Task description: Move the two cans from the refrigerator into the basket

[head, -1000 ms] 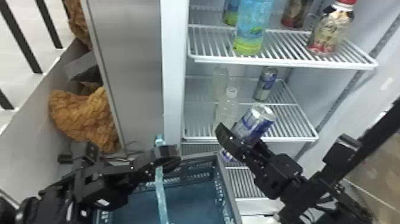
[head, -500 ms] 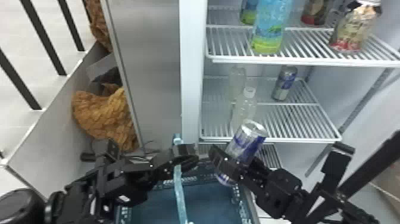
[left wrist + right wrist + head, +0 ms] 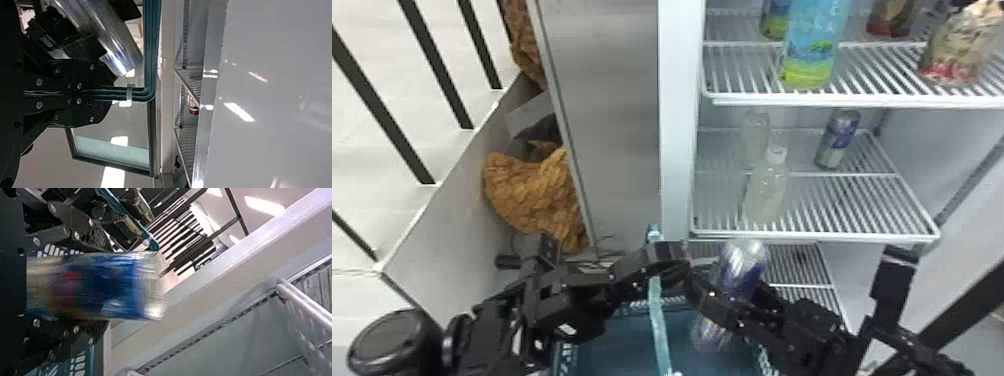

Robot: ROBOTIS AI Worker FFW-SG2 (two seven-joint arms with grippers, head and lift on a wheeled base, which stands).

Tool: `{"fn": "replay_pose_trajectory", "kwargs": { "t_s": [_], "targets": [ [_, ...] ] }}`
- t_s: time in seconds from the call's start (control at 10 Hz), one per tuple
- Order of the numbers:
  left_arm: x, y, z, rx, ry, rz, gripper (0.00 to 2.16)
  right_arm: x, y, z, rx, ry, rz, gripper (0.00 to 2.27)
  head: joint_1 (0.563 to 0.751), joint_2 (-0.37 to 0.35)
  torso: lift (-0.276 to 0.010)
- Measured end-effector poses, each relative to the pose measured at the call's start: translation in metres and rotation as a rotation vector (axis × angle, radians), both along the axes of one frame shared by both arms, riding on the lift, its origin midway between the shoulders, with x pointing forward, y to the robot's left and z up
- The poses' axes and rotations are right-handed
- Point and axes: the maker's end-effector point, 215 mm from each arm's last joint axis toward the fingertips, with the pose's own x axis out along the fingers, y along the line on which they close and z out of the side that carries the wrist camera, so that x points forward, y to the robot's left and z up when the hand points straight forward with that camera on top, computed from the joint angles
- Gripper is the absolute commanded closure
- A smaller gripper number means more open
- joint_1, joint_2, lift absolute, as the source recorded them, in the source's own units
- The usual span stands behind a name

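The right gripper (image 3: 733, 296) is opening around one can (image 3: 745, 265), tilted, with its lower end over the front part of the blue basket (image 3: 617, 345). In the right wrist view that can (image 3: 129, 286) lies between the fingers of my right gripper (image 3: 98, 286). My left gripper (image 3: 677, 261) is shut on the basket's teal handle (image 3: 657, 310), just left of the held can. The left wrist view has the left gripper (image 3: 102, 93) closed around the handle (image 3: 151, 43), the can (image 3: 117, 47) beside it. Another can (image 3: 838, 139) stands on the middle fridge shelf.
Clear bottles (image 3: 766, 192) stand on that middle shelf (image 3: 852, 205). Above it, the upper shelf (image 3: 872, 70) holds a blue-green bottle (image 3: 814, 45) and others. A grey panel (image 3: 612, 120) and brown woven objects (image 3: 532, 192) are on the left.
My right gripper has carried its can left and down, away from the shelves and over the basket. The head view has shifted left, so the refrigerator appears farther right. The left gripper has kept hold of the handle.
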Motion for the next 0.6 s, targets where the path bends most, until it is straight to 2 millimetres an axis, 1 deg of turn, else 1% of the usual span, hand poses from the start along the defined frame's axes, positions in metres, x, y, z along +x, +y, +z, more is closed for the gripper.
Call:
{"fn": "replay_pose_trajectory", "kwargs": {
  "t_s": [0.1,0.2,0.3,0.4,0.5,0.6],
  "targets": [
    [0.000,0.000,0.000,0.001,0.000,0.000,1.20,0.000,-0.002,-0.001,0.007,0.005,-0.002,0.09,0.695,0.018,-0.218],
    [0.000,0.000,0.001,-0.001,-0.001,0.000,1.20,0.001,-0.005,-0.001,0.007,0.007,-0.009,0.10,0.695,0.014,-0.218],
    [0.000,0.000,0.000,0.000,0.000,0.000,1.20,0.005,-0.017,0.001,0.001,0.000,-0.034,0.11,0.695,-0.007,-0.218],
    [0.000,0.000,0.000,-0.002,0.001,0.000,1.20,0.011,-0.034,0.006,-0.007,-0.020,-0.075,0.11,0.695,-0.033,-0.218],
    [-0.001,0.000,-0.001,-0.002,0.003,0.001,1.20,0.019,-0.055,0.012,-0.019,-0.049,-0.126,0.11,0.695,-0.051,-0.218],
    [-0.001,0.001,-0.001,-0.004,0.004,0.002,1.20,0.025,-0.076,0.020,-0.036,-0.077,-0.176,0.11,0.695,-0.088,-0.218]
  ]
}}
